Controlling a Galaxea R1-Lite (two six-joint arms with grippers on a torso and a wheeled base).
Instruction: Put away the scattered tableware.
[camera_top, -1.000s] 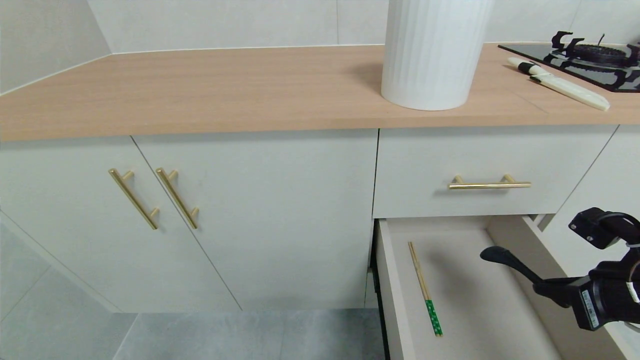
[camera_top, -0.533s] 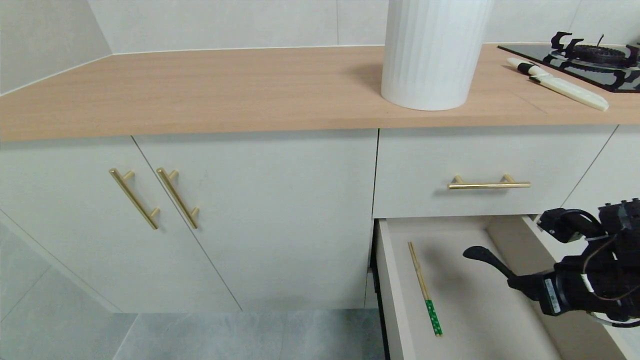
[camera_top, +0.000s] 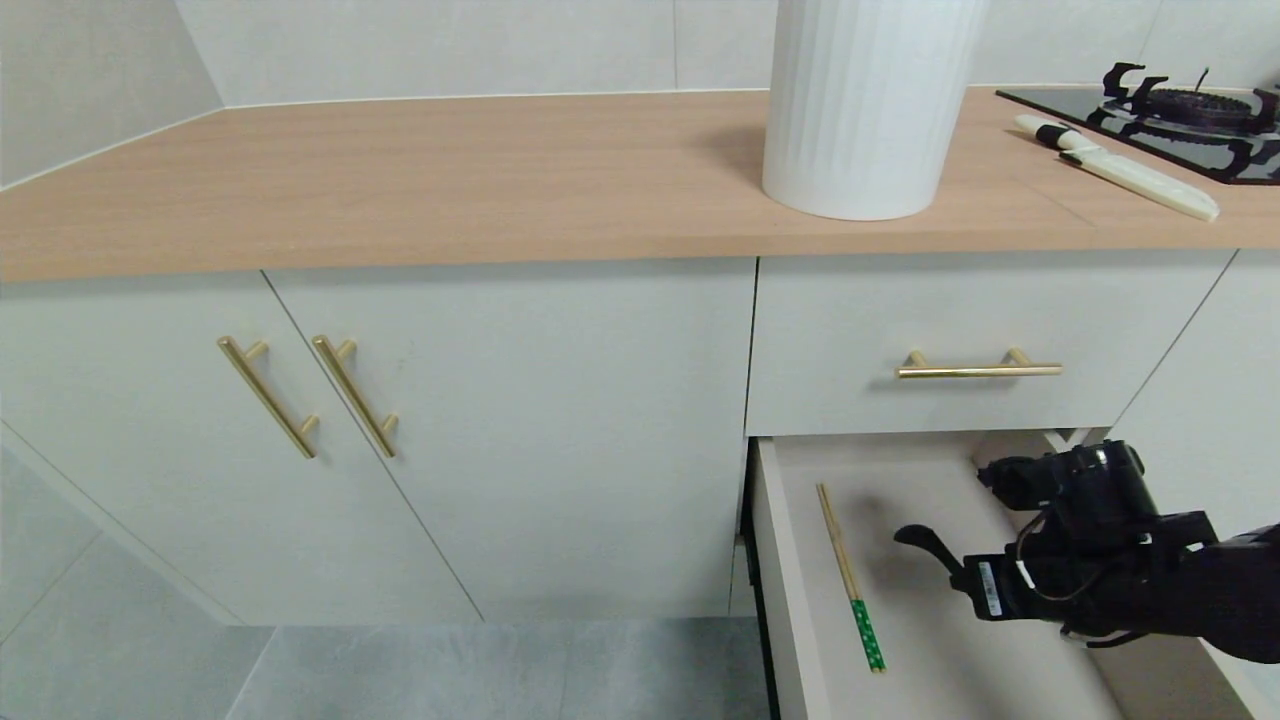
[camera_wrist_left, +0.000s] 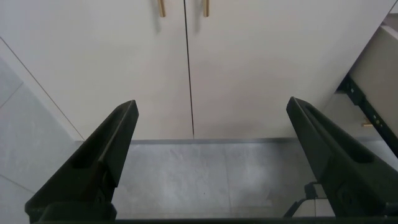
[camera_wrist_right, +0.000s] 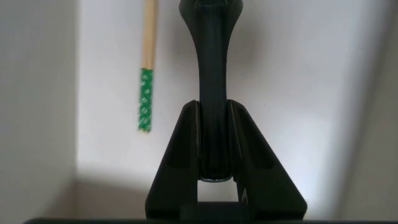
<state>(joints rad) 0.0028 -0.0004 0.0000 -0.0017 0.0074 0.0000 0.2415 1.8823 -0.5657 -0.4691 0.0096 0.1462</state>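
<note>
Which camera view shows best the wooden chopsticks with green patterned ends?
The head view: the wooden chopsticks with green patterned ends lie at full length on the floor of the open pale drawer. The right wrist view catches their green ends and some bare wood. The left wrist view faces the white cabinet doors.

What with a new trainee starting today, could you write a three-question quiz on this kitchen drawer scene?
1. True or false: the right hand is shut on a black utensil above the open drawer.
2. What lies inside the drawer? A) a plate B) chopsticks with green ends C) a cup
3. Fill in: the knife lies on the countertop beside the ____.

Key: 1 true; 2 B; 3 stove.
</note>
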